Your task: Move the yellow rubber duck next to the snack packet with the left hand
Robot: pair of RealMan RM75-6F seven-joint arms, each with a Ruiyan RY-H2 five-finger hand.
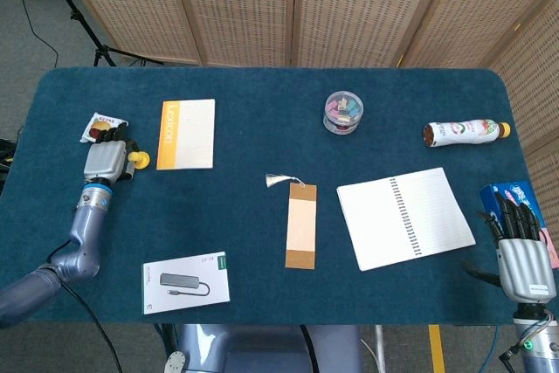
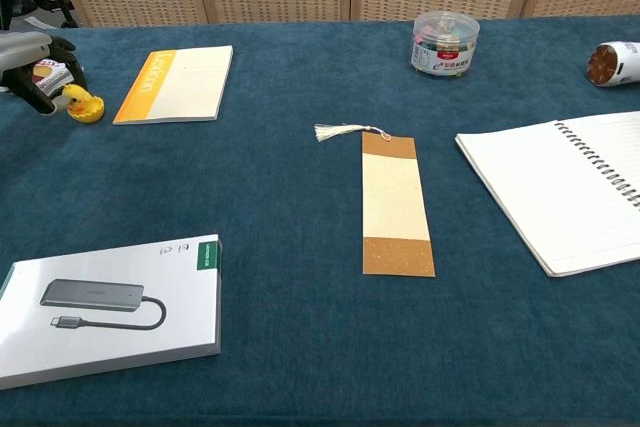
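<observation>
Placing step | left hand (image 2: pixel 30 52) beside yellow rubber duck (image 2: pixel 83 104) — grip unclear | duck upright on table, just beside snack packet (image 1: pixel 103 124) | next: release, withdraw — judged.

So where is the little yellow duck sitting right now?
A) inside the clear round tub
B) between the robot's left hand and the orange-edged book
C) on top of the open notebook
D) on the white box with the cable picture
B: the yellow duck sits on the blue table, with the left hand just to its left and the orange-edged book to its right.
</observation>
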